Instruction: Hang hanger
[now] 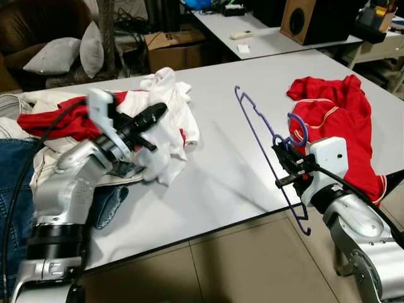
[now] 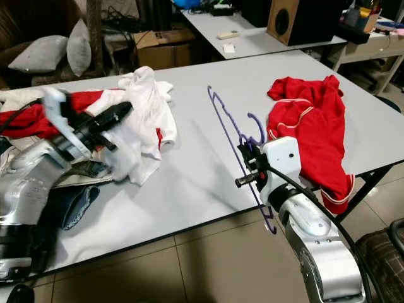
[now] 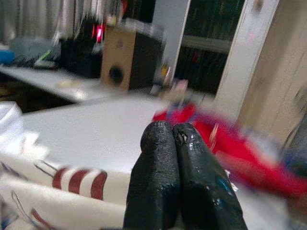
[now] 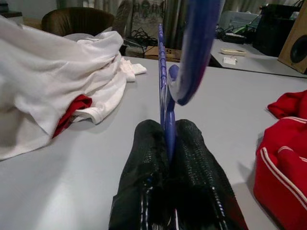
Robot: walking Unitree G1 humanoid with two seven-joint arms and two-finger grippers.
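Purple hanger [image 1: 265, 136] | right gripper [image 1: 282, 153] clamped on it (left gripper [image 3: 171, 132] closed, empty)

A long grey table [image 1: 208, 170] stands on a beige tiled floor [image 1: 252, 265]. Behind it are a second table [image 1: 265, 38], a wooden speaker [image 1: 297, 19], a cardboard box [image 1: 173, 50] and grey cushions [image 1: 53, 53].
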